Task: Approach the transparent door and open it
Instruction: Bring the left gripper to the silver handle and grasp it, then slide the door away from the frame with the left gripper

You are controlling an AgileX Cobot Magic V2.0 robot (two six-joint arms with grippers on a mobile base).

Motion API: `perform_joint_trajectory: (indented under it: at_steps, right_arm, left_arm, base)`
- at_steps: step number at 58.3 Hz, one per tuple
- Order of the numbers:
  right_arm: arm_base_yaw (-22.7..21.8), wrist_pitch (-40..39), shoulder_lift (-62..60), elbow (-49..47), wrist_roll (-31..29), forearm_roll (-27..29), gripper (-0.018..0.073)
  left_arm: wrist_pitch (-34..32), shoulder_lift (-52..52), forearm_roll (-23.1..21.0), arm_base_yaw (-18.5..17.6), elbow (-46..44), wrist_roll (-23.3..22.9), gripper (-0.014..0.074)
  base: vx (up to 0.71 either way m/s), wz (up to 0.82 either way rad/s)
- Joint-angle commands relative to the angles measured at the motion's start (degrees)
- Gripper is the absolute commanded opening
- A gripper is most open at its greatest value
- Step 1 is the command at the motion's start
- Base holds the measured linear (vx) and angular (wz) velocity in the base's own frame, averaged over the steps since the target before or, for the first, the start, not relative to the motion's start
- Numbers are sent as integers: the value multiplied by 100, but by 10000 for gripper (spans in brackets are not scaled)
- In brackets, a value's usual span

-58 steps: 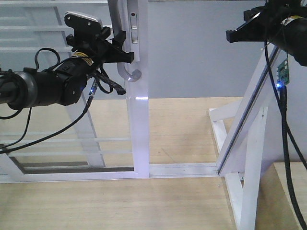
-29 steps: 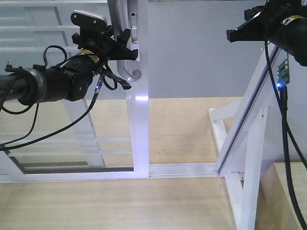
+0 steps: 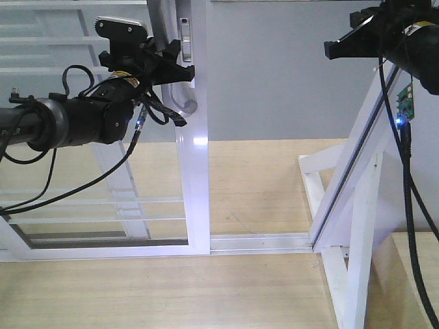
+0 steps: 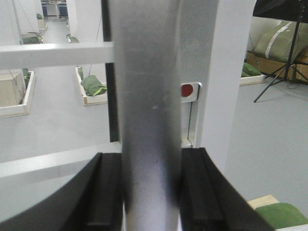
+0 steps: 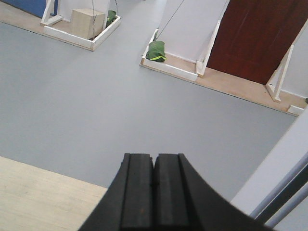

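I'm watching the robot drawn right up at the transparent door (image 3: 195, 171), which stands left of centre on its floor track (image 3: 260, 241). The left gripper (image 3: 180, 65) has its jaws clamped on the curved grey handle (image 4: 149, 96), near the lock plate (image 3: 185, 31). The right gripper (image 5: 154, 192) hangs off to the right, its jaws pressed together on nothing. Approach and grasp look done. A gap shows right of the door's edge, and I'd judge the pulling is what's left.
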Motion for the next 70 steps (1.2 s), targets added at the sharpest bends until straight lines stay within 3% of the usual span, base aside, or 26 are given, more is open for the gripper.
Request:
perform_joint_trajectory:
  at_steps: [1, 16, 31, 39, 54, 70]
  right_arm:
    - [-23, -495, -264, -172, -42, -65, -3]
    - [-23, -494, -264, -172, -42, -65, -3]
    - [-23, -494, -264, -172, -42, -65, -3]
    - [-23, -494, -264, -172, -42, -65, -3]
    - [-23, -494, -264, -172, -47, -65, -3]
    - [-23, -494, -264, -172, -47, -65, -3]
  left_arm:
    - [-484, -335, -343, 121, -193, 178, 321]
    - [-477, -456, -401, 122, -193, 665, 281]
    - [-548, -520, -1765, 122, -193, 1892, 281]
    - [-548, -520, -2106, 122, -193, 2287, 281]
    - [-548, -520, -2151, 144, -193, 2384, 281]
    - [-393, -681, -2204, 492, -174, 2384, 281]
  base:
    - [0, 0]
    - [0, 0]
    - [0, 0]
    - [0, 0]
    - [0, 0]
    - [0, 0]
